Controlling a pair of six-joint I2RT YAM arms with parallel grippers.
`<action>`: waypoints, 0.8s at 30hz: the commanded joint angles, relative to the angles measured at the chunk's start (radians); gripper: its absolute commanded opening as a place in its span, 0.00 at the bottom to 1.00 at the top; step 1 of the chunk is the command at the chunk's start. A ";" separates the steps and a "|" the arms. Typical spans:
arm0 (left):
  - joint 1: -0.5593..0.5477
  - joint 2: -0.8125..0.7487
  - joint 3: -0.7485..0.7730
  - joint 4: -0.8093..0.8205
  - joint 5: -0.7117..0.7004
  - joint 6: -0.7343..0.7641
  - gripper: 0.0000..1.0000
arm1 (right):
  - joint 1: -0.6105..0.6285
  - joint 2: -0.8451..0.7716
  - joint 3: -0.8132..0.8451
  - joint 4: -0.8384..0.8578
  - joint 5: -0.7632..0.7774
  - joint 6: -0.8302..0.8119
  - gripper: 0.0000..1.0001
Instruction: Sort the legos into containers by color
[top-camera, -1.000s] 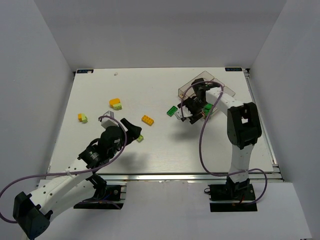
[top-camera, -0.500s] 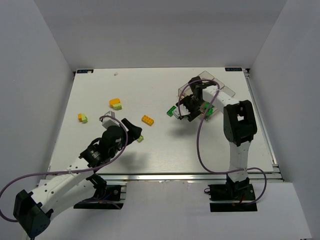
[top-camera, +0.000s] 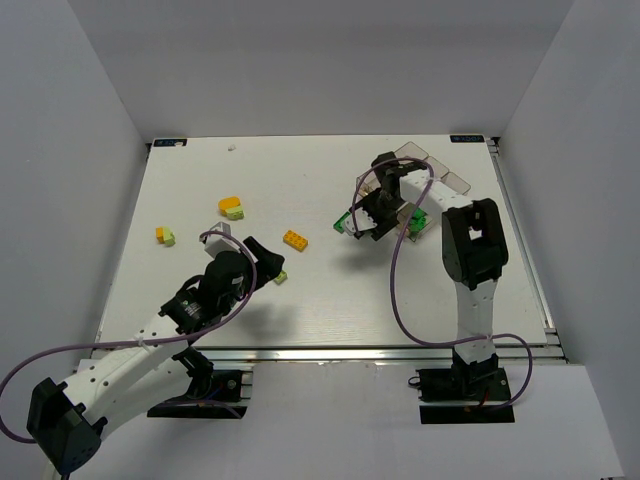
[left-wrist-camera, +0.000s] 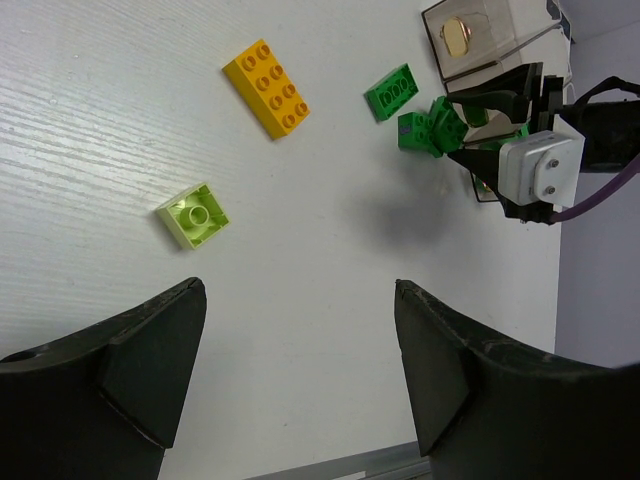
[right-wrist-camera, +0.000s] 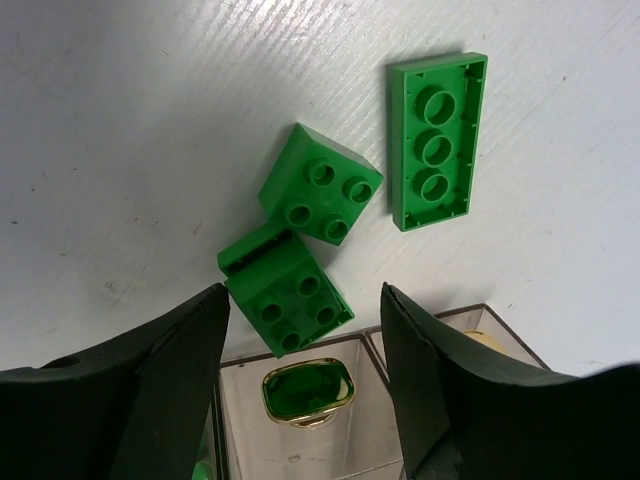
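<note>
Right wrist view: right gripper (right-wrist-camera: 305, 300) low over the table (right-wrist-camera: 120, 120), jaws wide, nothing clamped. Fingertips either side of a dark green square brick (right-wrist-camera: 290, 295) lying right against the wall of the containers (right-wrist-camera: 300, 450). Second green square brick (right-wrist-camera: 320, 197) touching it corner to corner. Green flat plate (right-wrist-camera: 437, 140) upside down just beside, apart from both. Containers toward the far right corner of the table, partly hidden under the right arm from above.

Left gripper (left-wrist-camera: 300, 295) hovering left of the middle, nearer the near edge, jaws wide and empty. Pale lime brick (left-wrist-camera: 192, 214) just ahead, orange-yellow long brick (left-wrist-camera: 266, 87) beyond.

Likely trouble: dragging the touching neighbour along, or twisting the target on closing, given the corner contact. Also jamming a fingertip against the bin wall so close behind. Possibly two pieces joined, judging by a step on one side of the target; cannot tell. If so, risk of splitting mid-lift.

Count across the views:
- Dark green: three pieces loose by the bins.
- Orange-yellow: three.
- Pale lime: three, two of them each touching an orange-yellow one in the left half of the table.
- Green shape (right-wrist-camera: 307, 392) inside one bin, too distorted to count.
- Compartments: at least three seen from the wrist, total hidden.
- Grippers: two.
</note>
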 joint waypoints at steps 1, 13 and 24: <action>0.002 0.000 -0.002 0.022 -0.005 0.004 0.86 | 0.007 0.018 0.040 -0.040 0.024 -0.102 0.67; 0.002 0.000 0.000 0.018 -0.009 0.003 0.86 | 0.014 0.045 0.057 -0.066 0.056 -0.114 0.60; 0.002 0.013 -0.002 0.030 -0.008 0.007 0.86 | 0.014 0.013 0.040 -0.067 0.044 -0.093 0.48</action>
